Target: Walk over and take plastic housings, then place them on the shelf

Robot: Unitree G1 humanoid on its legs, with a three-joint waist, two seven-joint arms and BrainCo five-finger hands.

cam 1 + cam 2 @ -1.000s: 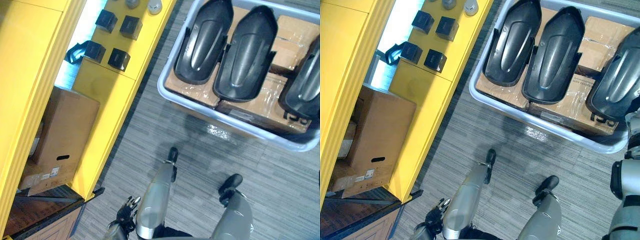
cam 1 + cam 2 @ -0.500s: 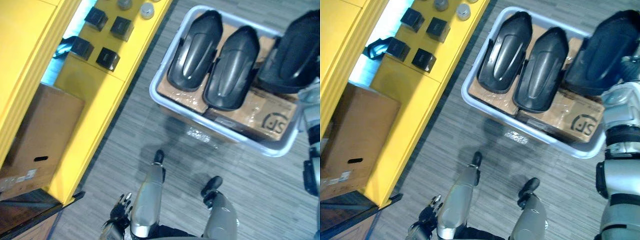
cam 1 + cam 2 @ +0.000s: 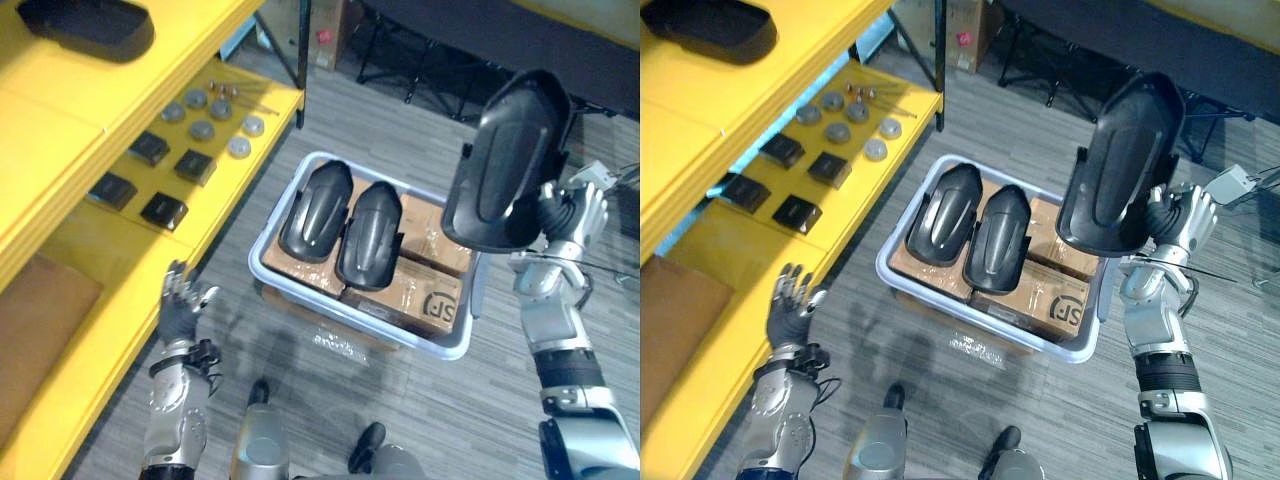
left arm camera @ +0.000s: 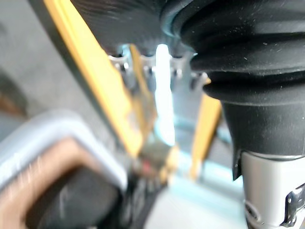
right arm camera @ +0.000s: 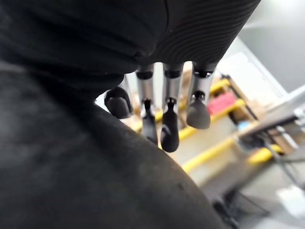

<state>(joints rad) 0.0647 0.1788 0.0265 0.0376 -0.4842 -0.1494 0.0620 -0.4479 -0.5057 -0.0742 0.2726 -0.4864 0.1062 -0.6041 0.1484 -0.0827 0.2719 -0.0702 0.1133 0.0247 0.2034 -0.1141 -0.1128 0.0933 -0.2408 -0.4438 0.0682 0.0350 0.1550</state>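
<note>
Floor (image 3: 470,410): grey with thin stripes. It runs under the bin and along the shelf.
Shelf (image 3: 70,100): big and yellow, on the robot's left. It has a top board and a lower board.
Bin (image 3: 970,318): a pale tub on the floor, just beside the lower board and in front of the robot.
Brown box (image 3: 40,320): sits low down under the shelf, at the far left.
Boxes (image 3: 425,295): brown boxes wrapped in clear film fill the bottom of the bin.
Held housing (image 3: 505,165): a long black shell, up in the air and standing on end, above the right side of the bin. Nothing touches it but the right hand.
Bin housings (image 3: 315,210): two more black shells lie side by side on the boxes, in the left half of the bin, round backs up.
Shelf housing (image 3: 85,25): one black shell lies on the top board, at the far left.
Right hand (image 3: 572,212): raised high, at the right edge of the held housing. Its fingers (image 5: 169,129) curl onto the black shell and grip it.
Left hand (image 3: 180,305): held up by the shelf's front edge, to the left of the bin. Its fingers are straight and spread wide. It holds nothing.
Blocks (image 3: 193,165): four small black squares lie on the lower board, in two pairs.
Discs (image 3: 205,130): small round silver bits lie in a bunch on the lower board, just past the blocks.
</note>
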